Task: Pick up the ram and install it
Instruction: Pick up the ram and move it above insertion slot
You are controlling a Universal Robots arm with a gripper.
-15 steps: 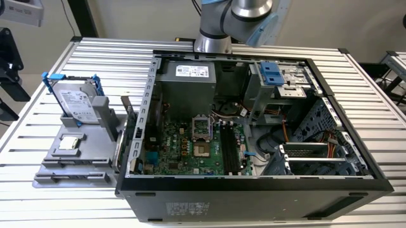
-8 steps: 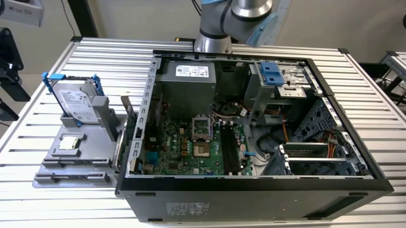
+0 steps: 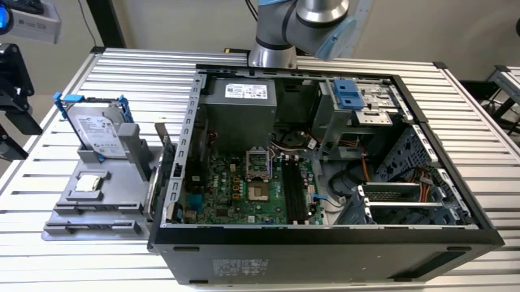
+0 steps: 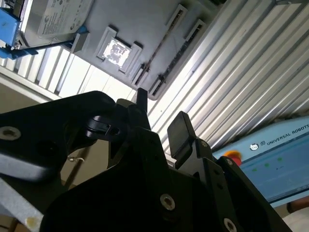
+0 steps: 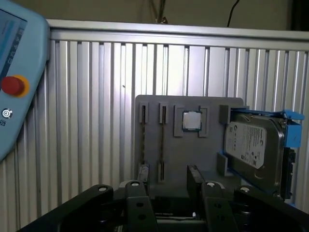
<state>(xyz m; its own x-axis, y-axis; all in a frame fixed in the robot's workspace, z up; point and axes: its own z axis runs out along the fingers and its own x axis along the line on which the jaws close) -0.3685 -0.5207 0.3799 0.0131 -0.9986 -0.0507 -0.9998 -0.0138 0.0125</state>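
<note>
Standing on its thin edge, the ram (image 5: pixel 162 142) sits in the groove of a grey holder (image 5: pixel 212 104) that lies nearer the processor chip (image 5: pixel 191 121); the groove beside it looks empty, though I cannot be sure. In the first wrist view the ram reads as one long dark line, with its length running the same way as the ribs of the table (image 5: pixel 87 121). Past the chip, at the holder's other end, a hard drive (image 5: pixel 251 145) stands in its blue rails.

In the exterior view the holder (image 3: pixel 122 194) rests on the table just at the exterior view's left of the open computer case (image 3: pixel 325 243). The black memory slots (image 3: pixel 293 188) lie inside the case on the board, and my arm (image 3: pixel 301 24) rises behind it.

My fingers (image 5: pixel 194 180) are spread apart with nothing between them, and in both wrist views they hang clear of the holder, touching nothing. The ram lies ahead of and below them. In the first wrist view its line falls within the gap between my two fingers, so I judge that its long axis runs along the gap. My fingers would then close across its thin faces rather than along its length.
</note>
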